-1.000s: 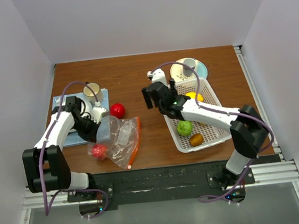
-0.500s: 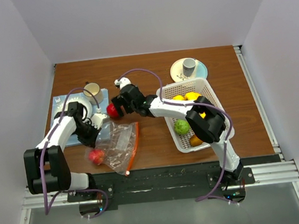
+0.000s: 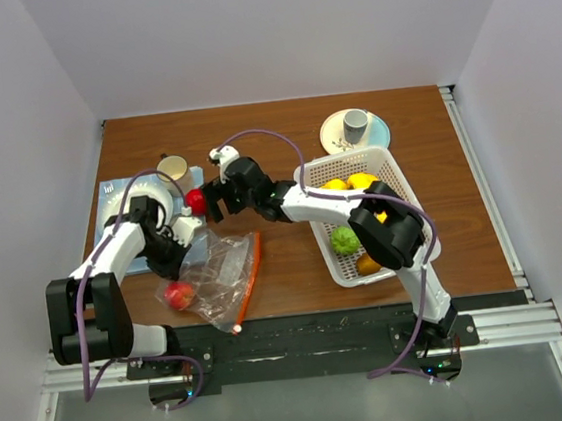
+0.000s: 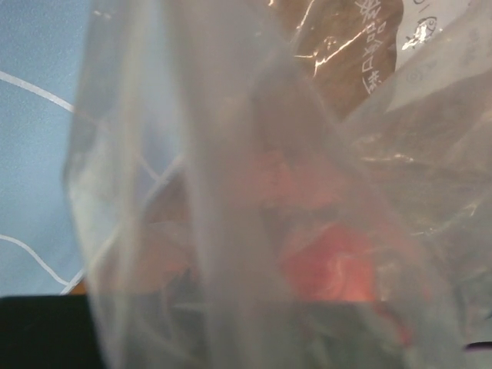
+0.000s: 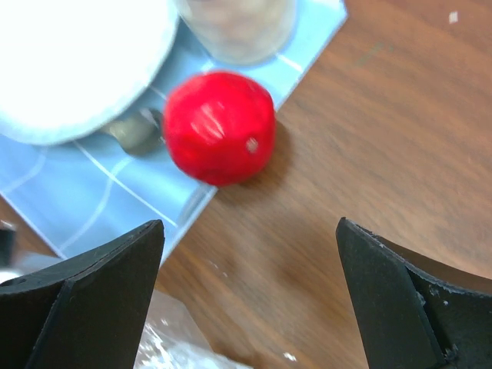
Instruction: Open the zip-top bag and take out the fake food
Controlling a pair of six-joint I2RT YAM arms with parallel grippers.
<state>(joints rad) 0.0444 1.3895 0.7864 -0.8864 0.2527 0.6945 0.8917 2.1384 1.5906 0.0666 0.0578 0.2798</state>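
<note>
The clear, crinkly zip-top bag with its orange-red strip lies at 7 o'clock on the brown wooden counter. A red toy fruit is inside, and the closed left jaws pinch the bag's 11 o'clock corner. At the bag's 12 o'clock, a glossy red ball sits just beyond the wide-open right jaws.

Brown wooden table. Left side: blue mat with thin white lines. A white dish and a beige cup stand on it, side by side. Right side: white perforated basket. Just behind its far rim is a pale plate carrying an upright grey cup.
</note>
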